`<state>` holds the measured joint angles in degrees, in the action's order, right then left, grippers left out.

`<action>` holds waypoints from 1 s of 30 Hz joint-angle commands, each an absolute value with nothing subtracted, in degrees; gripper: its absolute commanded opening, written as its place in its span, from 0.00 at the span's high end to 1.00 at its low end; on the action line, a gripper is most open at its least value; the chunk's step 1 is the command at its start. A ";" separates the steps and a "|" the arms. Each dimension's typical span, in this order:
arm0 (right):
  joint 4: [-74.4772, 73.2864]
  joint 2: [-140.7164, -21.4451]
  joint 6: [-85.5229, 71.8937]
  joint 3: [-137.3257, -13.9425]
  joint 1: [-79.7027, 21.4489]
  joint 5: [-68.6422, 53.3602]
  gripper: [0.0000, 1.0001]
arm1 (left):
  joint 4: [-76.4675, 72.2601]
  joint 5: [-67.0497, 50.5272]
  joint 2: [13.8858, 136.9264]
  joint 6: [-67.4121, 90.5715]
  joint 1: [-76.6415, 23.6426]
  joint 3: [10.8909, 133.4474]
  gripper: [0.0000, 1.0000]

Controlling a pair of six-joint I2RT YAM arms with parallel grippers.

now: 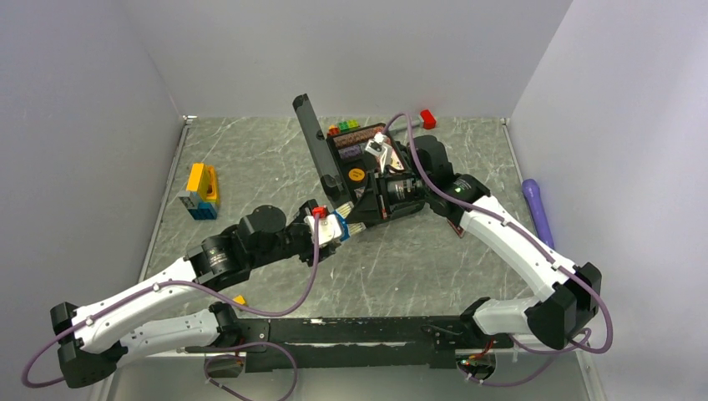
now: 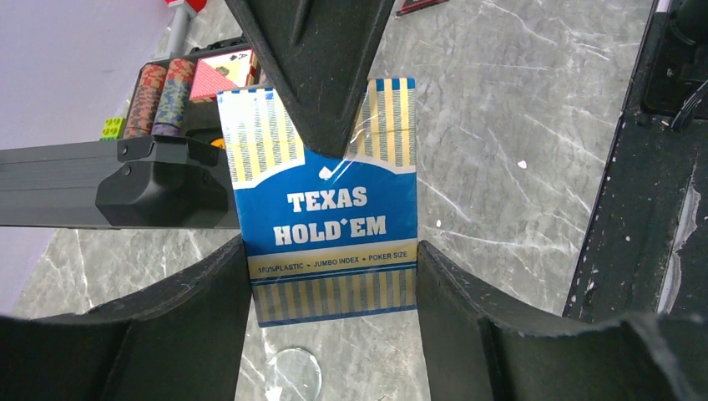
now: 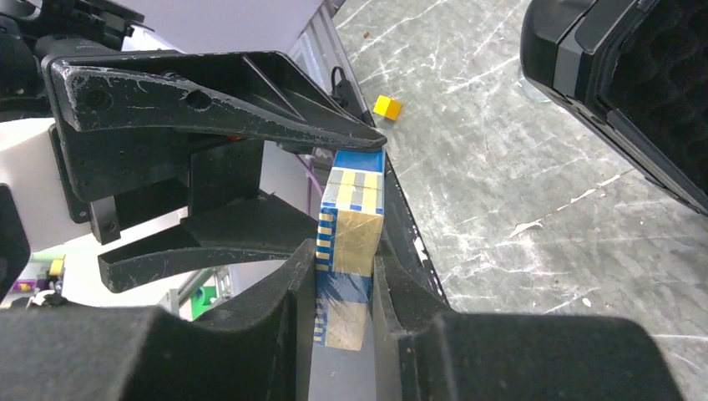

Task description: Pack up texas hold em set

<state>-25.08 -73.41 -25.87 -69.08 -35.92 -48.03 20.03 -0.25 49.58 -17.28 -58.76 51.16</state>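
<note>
The black briefcase (image 1: 313, 138) stands open at the back middle, its lid upright, with chip rows (image 2: 159, 92) and a pink card deck (image 2: 221, 75) inside. The blue-white Texas Hold'em deck (image 2: 326, 225) hangs above the table just in front of the case. My left gripper (image 2: 332, 251) is shut across its two sides. My right gripper (image 3: 344, 267) is shut across its thickness from the other end, and one right finger lies over the deck's top in the left wrist view. In the top view both grippers, left (image 1: 338, 227) and right (image 1: 361, 209), meet at the deck (image 1: 351, 221).
A small yellow cube (image 3: 386, 106) lies near the left arm. A purple cylinder (image 1: 538, 209) lies by the right wall. A yellow and blue block toy (image 1: 200, 190) sits at the left. A red piece (image 1: 427, 119) lies behind the case. A clear disc (image 2: 292, 376) lies under the deck.
</note>
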 commanded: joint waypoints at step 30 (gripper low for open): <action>37.52 -68.15 -49.07 -41.36 -26.18 18.04 1.00 | 1.44 10.42 35.91 5.42 -14.87 41.53 0.01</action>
<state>18.52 -66.13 -44.47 -45.91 -21.28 -2.92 6.44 10.13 35.11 -0.19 -17.50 41.65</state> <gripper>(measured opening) 0.283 0.993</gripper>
